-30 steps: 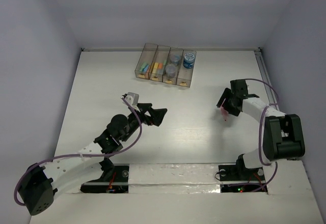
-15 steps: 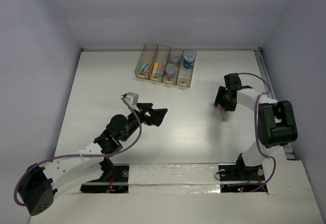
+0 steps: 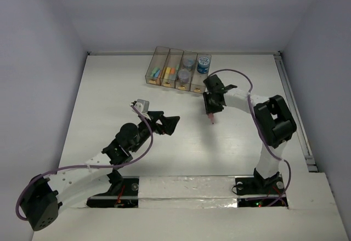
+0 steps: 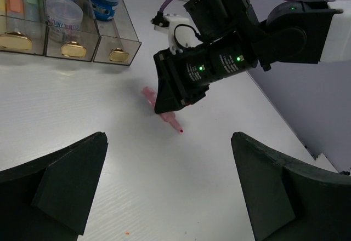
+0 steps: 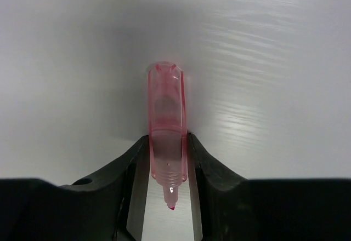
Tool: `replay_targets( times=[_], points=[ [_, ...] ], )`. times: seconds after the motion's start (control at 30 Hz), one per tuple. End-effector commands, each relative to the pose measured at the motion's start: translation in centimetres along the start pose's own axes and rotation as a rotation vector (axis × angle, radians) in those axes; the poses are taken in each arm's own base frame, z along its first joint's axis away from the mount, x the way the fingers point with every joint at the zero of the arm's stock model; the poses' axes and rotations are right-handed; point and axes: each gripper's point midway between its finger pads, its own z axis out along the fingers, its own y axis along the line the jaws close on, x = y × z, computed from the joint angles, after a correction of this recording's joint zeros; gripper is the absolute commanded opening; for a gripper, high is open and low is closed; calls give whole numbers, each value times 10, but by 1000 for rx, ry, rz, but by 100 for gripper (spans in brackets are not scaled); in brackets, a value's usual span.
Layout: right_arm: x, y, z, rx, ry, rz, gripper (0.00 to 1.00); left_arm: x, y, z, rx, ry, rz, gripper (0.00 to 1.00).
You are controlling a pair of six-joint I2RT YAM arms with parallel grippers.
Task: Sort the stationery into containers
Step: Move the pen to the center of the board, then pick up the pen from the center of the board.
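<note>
My right gripper [image 3: 211, 109] is shut on a pink marker [image 5: 166, 137], which sticks out past the fingers with its red tip toward the camera. The marker also shows in the top view [image 3: 211, 119] and the left wrist view [image 4: 162, 112], low over the table. It hangs just in front of the four smoky bins [image 3: 178, 79], near the rightmost one. The bins hold green, yellow and orange sticks [image 3: 165, 74] and blue and grey rolls [image 3: 203, 63]. My left gripper [image 3: 167, 125] is open and empty at mid-table, left of the marker.
White walls enclose the table on the left, back and right. A rail runs along the right edge [image 3: 290, 104]. The right arm's purple cable [image 3: 241, 82] arcs above it. The arm bases stand at the near edge.
My right gripper has swung left from the right side of the table toward the bins, carrying the pink marker. The left arm has not moved.
</note>
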Motion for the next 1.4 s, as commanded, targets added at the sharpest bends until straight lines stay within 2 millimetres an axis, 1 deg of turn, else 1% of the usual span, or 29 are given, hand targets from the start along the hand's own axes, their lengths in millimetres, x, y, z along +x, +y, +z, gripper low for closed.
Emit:
replay_targets(
  times=[0.0, 0.03, 0.07, 0.1, 0.13, 0.17, 0.2, 0.23, 0.3, 0.33, 0.37, 0.4, 0.47, 0.5, 0.63, 0.67, 0.7, 0.73, 0.87, 0.93, 0.97, 1.0, 1.03, 1.07, 1.1, 1.17, 1.27, 1.33, 1.37],
  points=[
    [15, 45, -1, -91, 49, -160, 34, -20, -2, -1, -5, -77, -18, 95],
    [13, 46, -3, -78, 37, -175, 38, -23, -1, -1, -14, -85, -19, 94],
    [10, 45, -6, -72, 27, -176, 51, -23, -1, -2, -17, -87, -19, 94],
    [10, 44, -7, -72, 16, -177, 56, -24, -1, -2, -19, -90, -19, 94],
    [6, 45, -16, -83, -13, -182, 59, -25, 1, -3, -27, -94, -21, 94],
    [1, 46, -20, -95, -43, -181, 65, -26, 1, -3, -29, -97, -26, 94],
    [6, 44, -20, -96, -43, -182, 68, -27, 1, -4, -30, -101, -30, 94],
    [2, 45, -31, -112, -76, -181, 69, -28, 1, -4, -31, -104, -32, 94],
    [0, 47, -37, -130, -117, -173, 70, -27, 1, -3, -35, -101, -31, 94],
    [12, 45, -35, -141, -99, -169, 70, -28, 2, -3, -39, -100, -29, 94],
    [11, 46, -40, -156, -123, -163, 68, -28, 2, -2, -43, -97, -27, 94],
    [15, 46, -41, -166, -122, -154, 67, -27, 3, -2, -48, -95, -23, 94],
    [31, 46, -39, -190, -97, -130, 65, -26, 4, -1, -52, -91, -22, 94],
    [35, 46, -38, -197, -94, -121, 64, -26, 4, -1, -53, -92, -22, 94],
    [50, 57, -35, -285, -89, -98, 57, -23, 4, 3, -56, -80, -19, 94],
    [48, 59, -36, -292, -97, -93, 57, -23, 5, 4, -58, -78, -18, 94],
    [50, 59, -35, -294, -94, -91, 56, -23, 4, 4, -56, -77, -18, 94],
    [52, 64, -35, -307, -92, -93, 56, -22, 4, 5, -54, -75, -20, 94],
    [47, 71, -31, -323, -112, -90, 54, -20, 4, 7, -55, -70, -23, 94],
    [45, 67, -24, -288, -108, -84, 52, -19, 4, 8, -55, -68, -24, 94],
    [46, 64, -22, -271, -103, -83, 49, -19, 4, 8, -55, -66, -24, 94],
    [50, 63, -20, -249, -85, -92, 48, -18, 5, 8, -58, -64, -22, 94],
    [47, 56, -16, -204, -89, -92, 47, -18, 5, 8, -60, -65, -22, 94],
    [51, 52, -15, -181, -68, -93, 42, -17, 5, 8, -60, -62, -21, 94],
    [51, 46, -14, -145, -69, -92, 37, -18, 5, 8, -59, -63, -22, 94],
    [50, 43, -15, -118, -72, -99, 30, -18, 5, 8, -61, -63, -21, 94],
    [51, 42, -18, -112, -71, -97, 27, -18, 5, 8, -61, -63, -21, 94],
    [51, 42, -18, -111, -67, -95, 21, -18, 5, 8, -60, -62, -21, 94],
    [52, 41, -18, -108, -60, -99, 15, -18, 5, 8, -59, -63, -22, 94]
  ],
)
